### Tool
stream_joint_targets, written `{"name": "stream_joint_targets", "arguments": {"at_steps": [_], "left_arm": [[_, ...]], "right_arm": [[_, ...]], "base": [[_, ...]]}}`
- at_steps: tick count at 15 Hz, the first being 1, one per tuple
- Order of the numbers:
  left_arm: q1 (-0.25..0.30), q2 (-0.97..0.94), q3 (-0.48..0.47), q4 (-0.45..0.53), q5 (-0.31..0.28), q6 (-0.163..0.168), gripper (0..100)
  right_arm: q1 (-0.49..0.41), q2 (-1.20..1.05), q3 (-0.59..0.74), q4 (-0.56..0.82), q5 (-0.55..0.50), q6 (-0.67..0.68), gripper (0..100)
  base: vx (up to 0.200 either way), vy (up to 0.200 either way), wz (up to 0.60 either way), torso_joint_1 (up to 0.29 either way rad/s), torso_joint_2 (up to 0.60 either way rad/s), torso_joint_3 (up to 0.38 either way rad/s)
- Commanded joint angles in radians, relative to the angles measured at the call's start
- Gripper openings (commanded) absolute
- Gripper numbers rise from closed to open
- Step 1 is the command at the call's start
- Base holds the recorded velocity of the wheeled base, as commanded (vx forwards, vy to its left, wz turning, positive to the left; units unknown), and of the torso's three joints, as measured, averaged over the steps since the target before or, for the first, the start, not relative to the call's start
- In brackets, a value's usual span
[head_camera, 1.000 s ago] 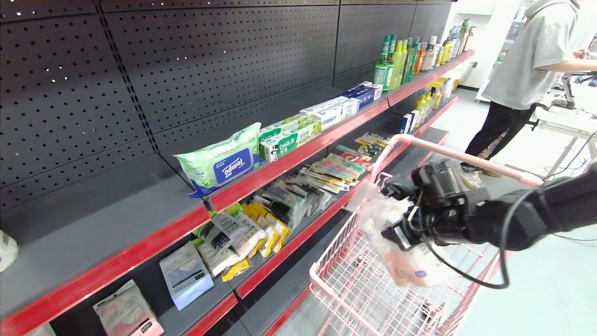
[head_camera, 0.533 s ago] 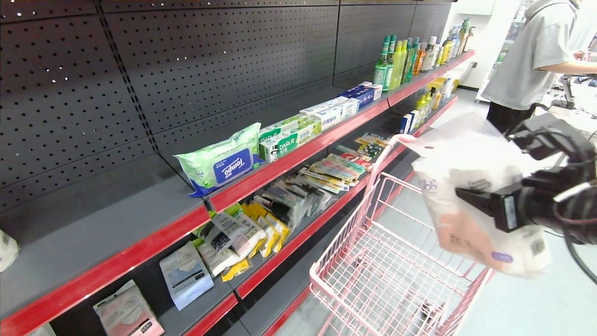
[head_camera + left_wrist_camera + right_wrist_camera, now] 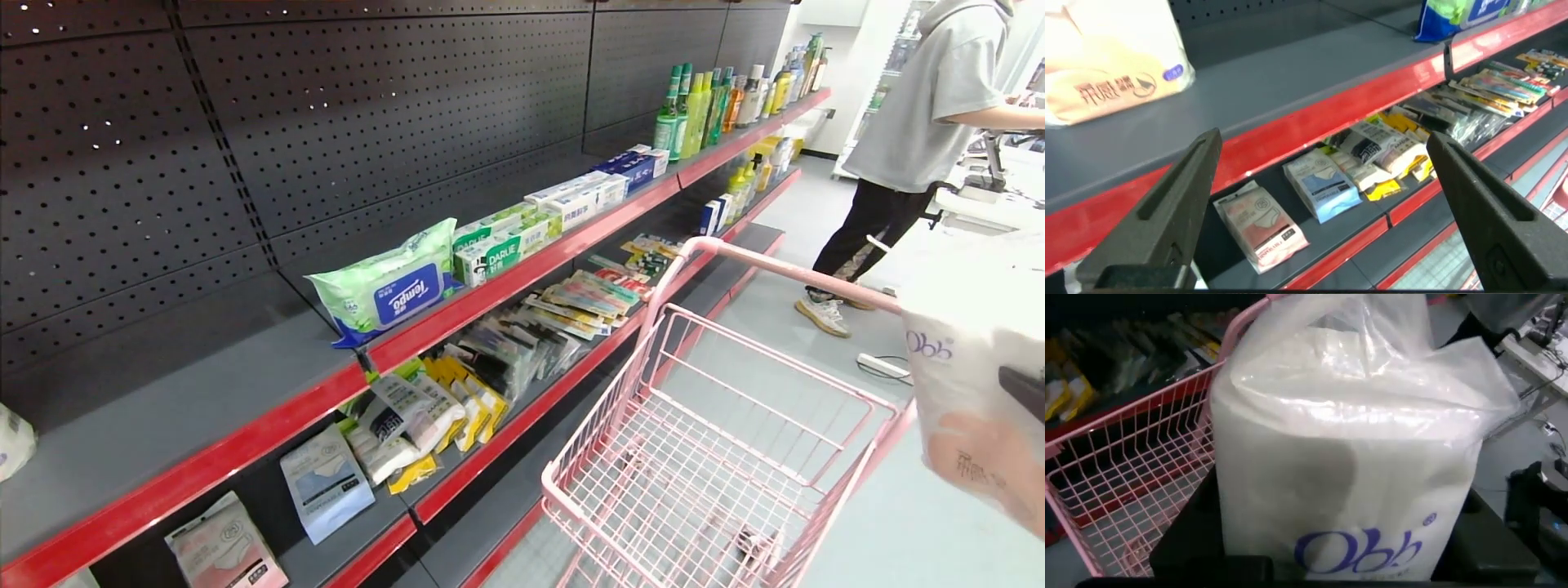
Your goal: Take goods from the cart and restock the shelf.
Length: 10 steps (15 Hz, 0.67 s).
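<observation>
Nearest of all, the right gripper [image 3: 1343,567] has its jaws clamped on a plastic-wrapped tissue pack [image 3: 1347,449]. It holds the pack upright in the air, clear of the basket, at the right side of the pink wire cart [image 3: 718,457]. The cart stands just beside the shelf [image 3: 204,457], with its handle bar at the far end.

The left gripper [image 3: 1323,139] hangs in front of the shelf's red front edge with its jaws spread wide apart. A second tissue pack [image 3: 1110,57] lies on the grey upper board near it. On the tier below, flat packets [image 3: 326,482] lean in a row.

Farther along the upper board a green and blue wipes pack [image 3: 388,282] sits at the front edge, and toothpaste boxes [image 3: 506,241] are lined up just beyond it. At the far end of that board stands a cluster of green and yellow bottles [image 3: 694,106].
</observation>
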Motion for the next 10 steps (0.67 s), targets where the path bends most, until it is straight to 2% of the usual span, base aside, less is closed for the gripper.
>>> {"name": "stream_joint_targets", "arguments": {"at_steps": [1, 10], "left_arm": [[0.001, 0.001, 0.0, 0.0, 0.001, 0.0, 100], [0.001, 0.001, 0.0, 0.0, 0.001, 0.0, 100]], "right_arm": [[-0.024, -0.053, 0.02, 0.0, 0.006, -0.002, 0], [-0.024, -0.044, 0.025, -0.002, 0.012, -0.025, 0]], "base": [[0.0, 0.0, 0.0, 0.144, -0.35, -0.193], [0.0, 0.0, 0.0, 0.16, -0.36, -0.201]]}}
